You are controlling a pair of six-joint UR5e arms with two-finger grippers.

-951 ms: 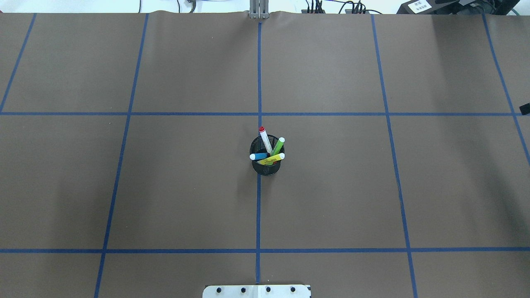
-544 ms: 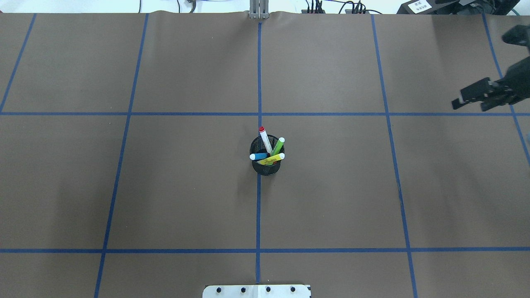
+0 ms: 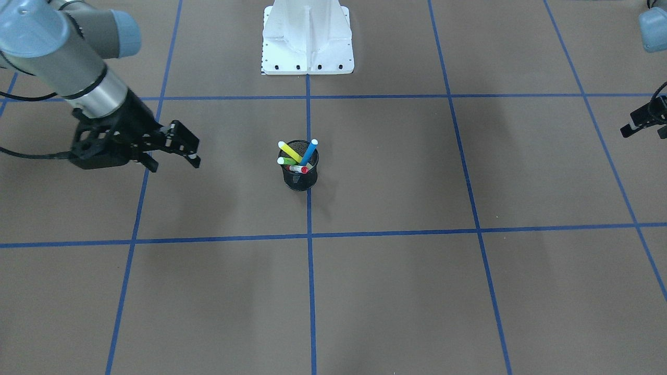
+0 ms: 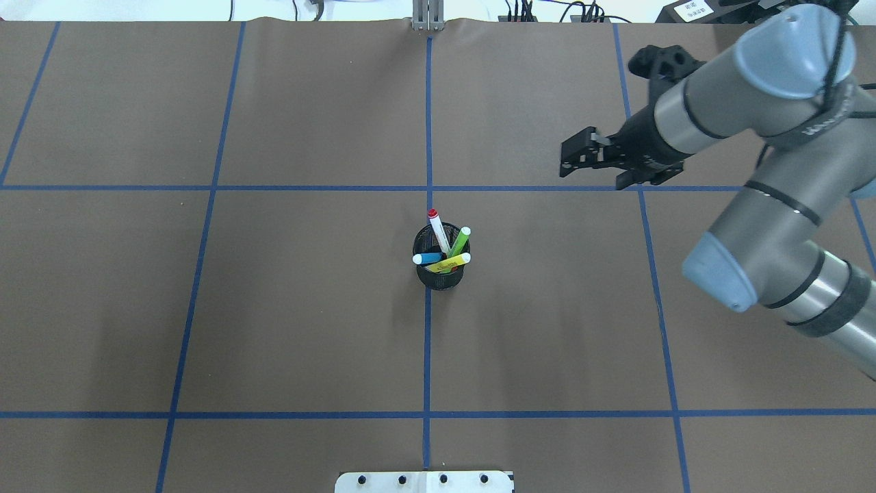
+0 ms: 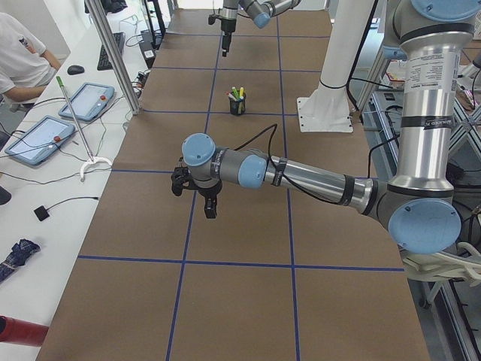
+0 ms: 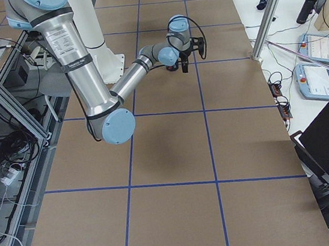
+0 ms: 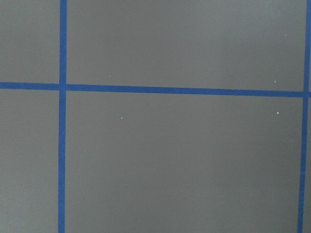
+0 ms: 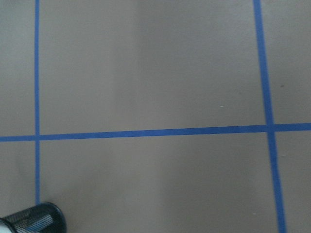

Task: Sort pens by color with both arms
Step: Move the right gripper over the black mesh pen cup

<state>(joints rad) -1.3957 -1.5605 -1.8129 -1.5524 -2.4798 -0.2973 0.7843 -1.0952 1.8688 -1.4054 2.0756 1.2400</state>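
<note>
Nearest the robot: white pedestal base (image 4: 424, 481) at the edge of the table (image 4: 274, 329). Mid-table, on the centre blue tape line (image 4: 427, 342): black mesh cup (image 4: 439, 275), upright, with all four pens inside, none sorted yet. Red-and-white pen (image 4: 438, 231) leaning away from the robot, green pen (image 4: 460, 241) leaning off to the right, blue pen (image 4: 428, 258) and yellow pen (image 4: 453, 262) lying low over the rim, all crossing in the cup's mouth.

Beyond the cup and to its right in the overhead view: right gripper (image 4: 568, 157), raised off the table, jaws apart, holding nothing, well apart from the cup. Far out on the other side: left gripper (image 3: 637, 124), cut off by the edge of the front view and small in the side view, but open.

Risks from here, as a judgement:
- Closing on one pen where the barrels cross, catching a neighbour and dragging out two colours together.
- Pulling a leaning pen sideways instead of along its barrel, tipping or sliding the light cup.
- Clipping the mesh rim on the way down.
- Sending both arms into the one small cup at once, with a collision above it.
</note>
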